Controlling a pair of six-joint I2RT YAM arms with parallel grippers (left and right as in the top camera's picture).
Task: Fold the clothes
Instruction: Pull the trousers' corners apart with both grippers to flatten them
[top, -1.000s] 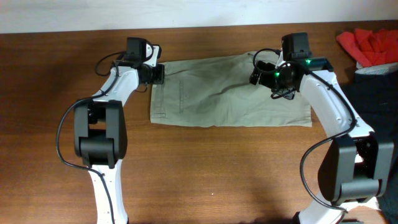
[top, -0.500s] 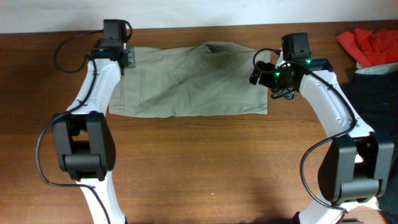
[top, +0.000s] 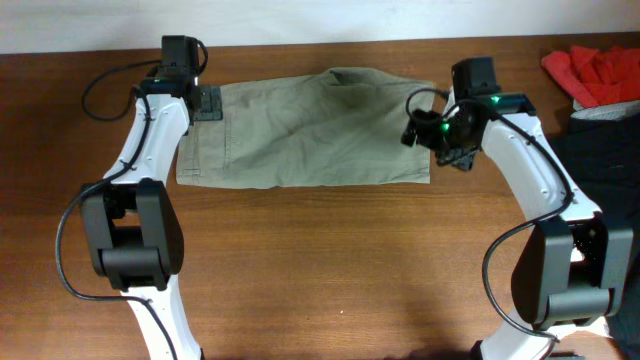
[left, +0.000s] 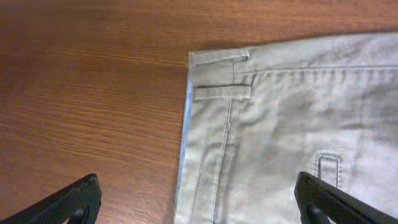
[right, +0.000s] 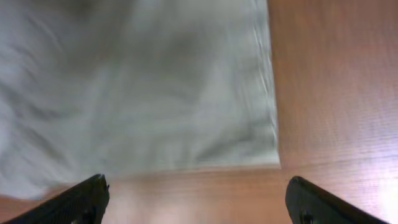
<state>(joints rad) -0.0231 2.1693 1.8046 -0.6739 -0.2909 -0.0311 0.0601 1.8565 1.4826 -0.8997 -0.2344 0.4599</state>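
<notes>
Khaki trousers lie folded flat across the back of the table, with the waistband at the left. In the left wrist view the waistband corner and its belt loops show clearly. My left gripper hovers over that corner, open, with nothing between its fingers. It straddles the waistband edge. My right gripper is at the trousers' right end, also open and empty. In the right wrist view it sits over the corner of the hem.
A red cloth lies at the back right corner. A dark garment is heaped along the right edge below it. The brown wooden table stretches in front of the trousers.
The trousers were dragged left across the table. My left gripper then opened and let go of the waistband. The right gripper shifted slightly toward the hem edge.
</notes>
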